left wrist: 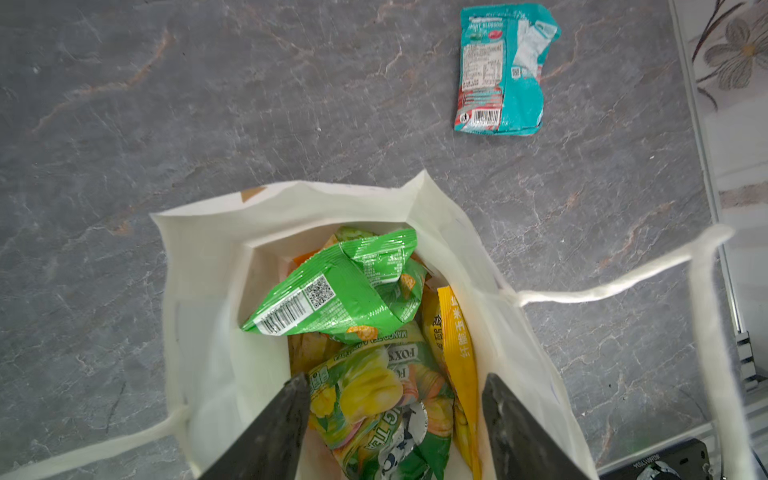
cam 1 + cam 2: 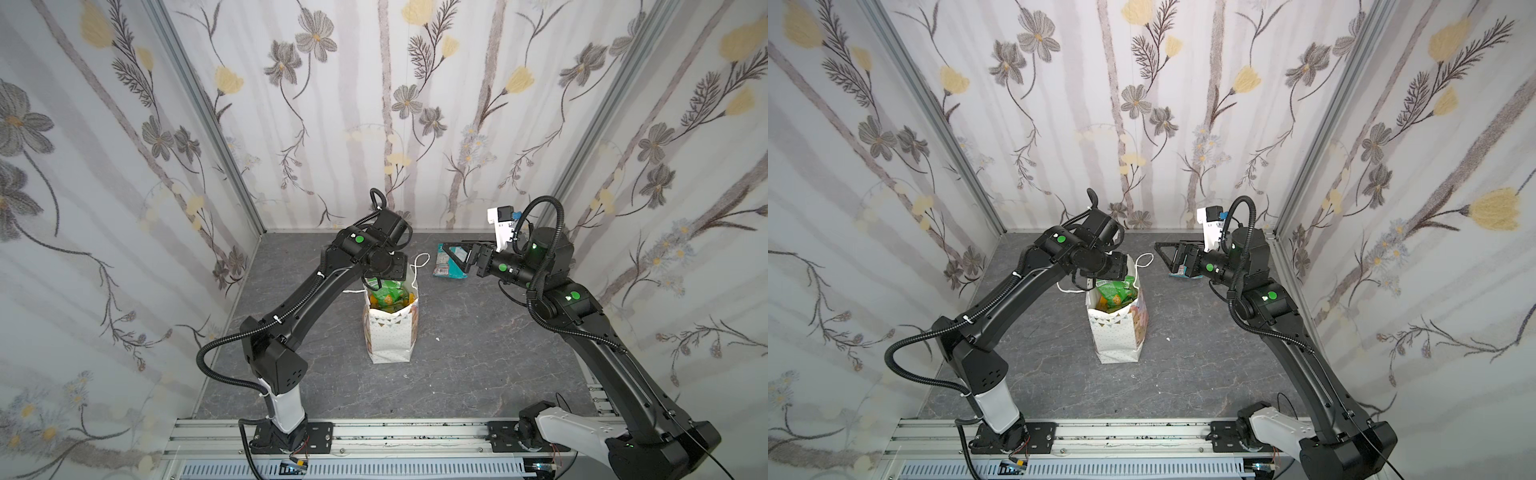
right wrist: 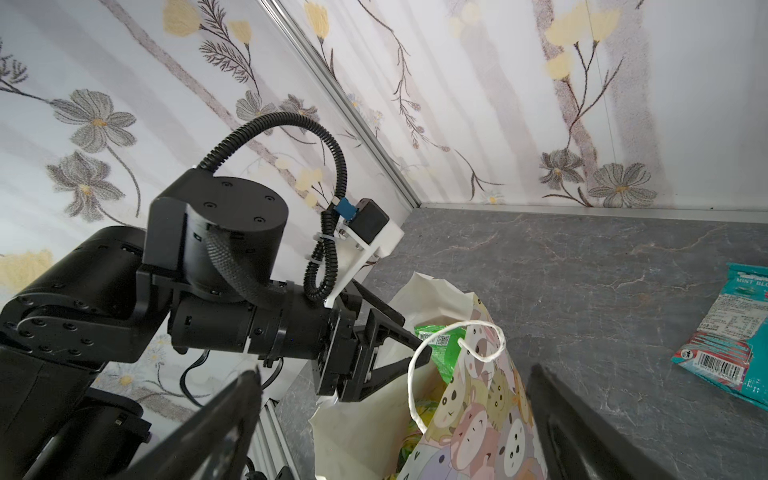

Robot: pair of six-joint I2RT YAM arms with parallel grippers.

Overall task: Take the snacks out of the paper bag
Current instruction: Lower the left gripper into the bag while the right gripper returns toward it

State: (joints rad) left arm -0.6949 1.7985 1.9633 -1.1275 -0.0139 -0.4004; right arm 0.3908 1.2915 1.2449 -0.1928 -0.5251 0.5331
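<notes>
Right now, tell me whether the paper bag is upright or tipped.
Upright. The paper bag stands on its base, mouth facing up, green packet inside.

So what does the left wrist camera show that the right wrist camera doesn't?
Only the left wrist view: the yellow packet down inside the paper bag. Only the right wrist view: the left arm from outside, and the bag's cartoon animal faces. Both: the bag, the green packet on top, the teal packet on the table.

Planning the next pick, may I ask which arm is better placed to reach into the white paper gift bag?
Left, likely: the left gripper hangs open at the mouth of the white paper bag, by the green foil packet. The right gripper hovers near the teal foil packet.
</notes>
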